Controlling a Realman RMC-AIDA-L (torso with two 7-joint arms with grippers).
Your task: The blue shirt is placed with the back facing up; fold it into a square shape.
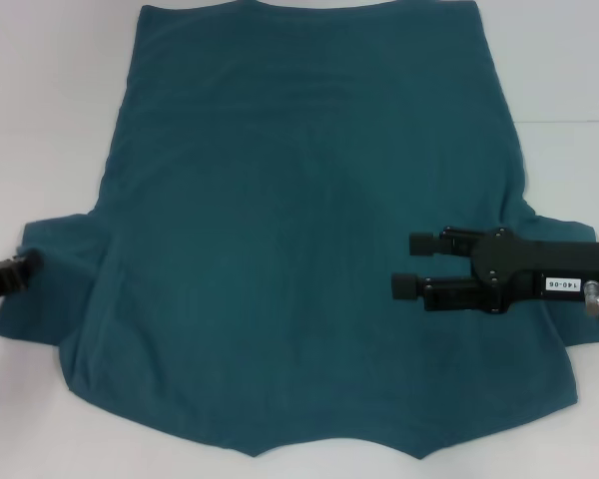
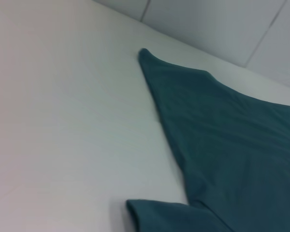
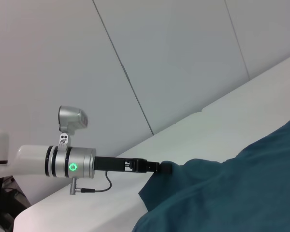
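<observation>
Soft teal shirt (image 1: 299, 239) lies flat, plain side up, filling the frame's middle on a white table (image 1: 40, 120). Left gripper (image 1: 25, 267) grasps its left sleeve edge; right gripper (image 1: 407, 264), spread, hovers over the right side.

We are looking at what seems to be a robot test lab or studio rather than a home. A plain white table (image 2: 63, 121) is filling the space under and around the shirt, and bare pale wall panels (image 3: 183, 58) with thin seams are rising beyond the left gripper (image 3: 164, 167). A silver arm segment (image 3: 70, 162) behind that gripper is showing a glowing green status light.
</observation>
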